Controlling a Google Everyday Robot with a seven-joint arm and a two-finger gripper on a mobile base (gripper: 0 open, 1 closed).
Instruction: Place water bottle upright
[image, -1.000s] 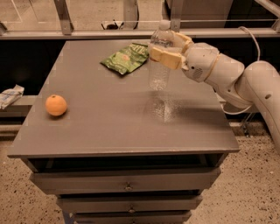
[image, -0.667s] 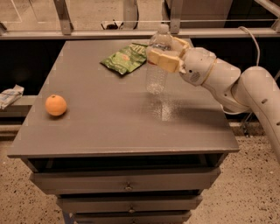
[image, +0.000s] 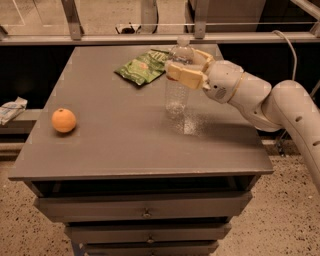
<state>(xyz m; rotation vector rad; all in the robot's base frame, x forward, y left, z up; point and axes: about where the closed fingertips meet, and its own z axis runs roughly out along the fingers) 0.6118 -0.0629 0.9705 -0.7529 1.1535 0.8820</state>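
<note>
End effector (image: 186, 70) pinches upright water bottle (image: 176, 96) near its shoulder at the worktop (image: 110, 150) centre; orange (image: 64, 120) sits well apart at left, green bag (image: 142, 66) just behind.

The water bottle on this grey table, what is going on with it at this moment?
A robot arm reaches in from the right, and its gripper is closed around the upper part of the water bottle. The bottle is upright, near the middle of the table. Whether its base rests on the surface or hangs just above it cannot be told. An orange lies apart near the left edge, and a green snack bag lies at the back.
</note>
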